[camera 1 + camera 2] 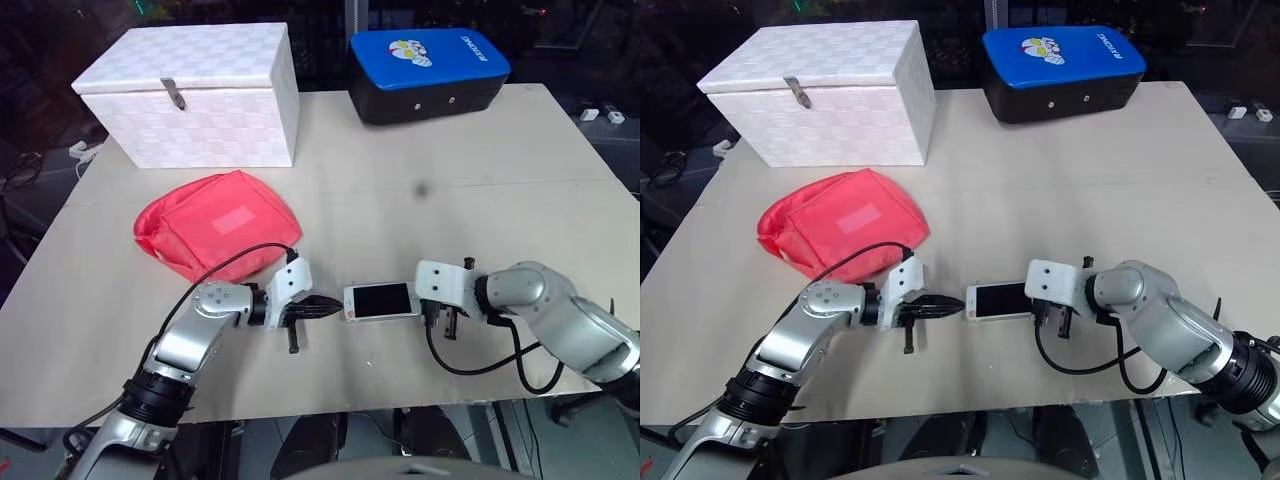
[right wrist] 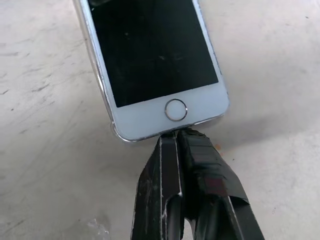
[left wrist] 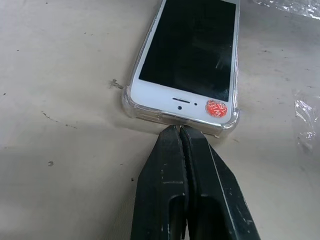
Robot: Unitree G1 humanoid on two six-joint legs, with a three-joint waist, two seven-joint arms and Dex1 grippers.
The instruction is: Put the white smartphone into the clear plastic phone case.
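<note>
Beige bench point(image 1: 400, 170) carries the flat white smartphone point(image 1: 381, 300), already seated in the thin clear plastic phone case point(image 3: 226, 131). Both closed, empty pincers, left pincer point(image 1: 325, 309) and right pincer point(image 1: 432, 318), press the smartphone's opposite ends. Only final seating seems left.

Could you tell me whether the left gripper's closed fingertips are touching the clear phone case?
Touching. In the left wrist view, the left gripper meets the rim of the clear plastic phone case with no gap visible, at the white smartphone's earpiece end.
</note>
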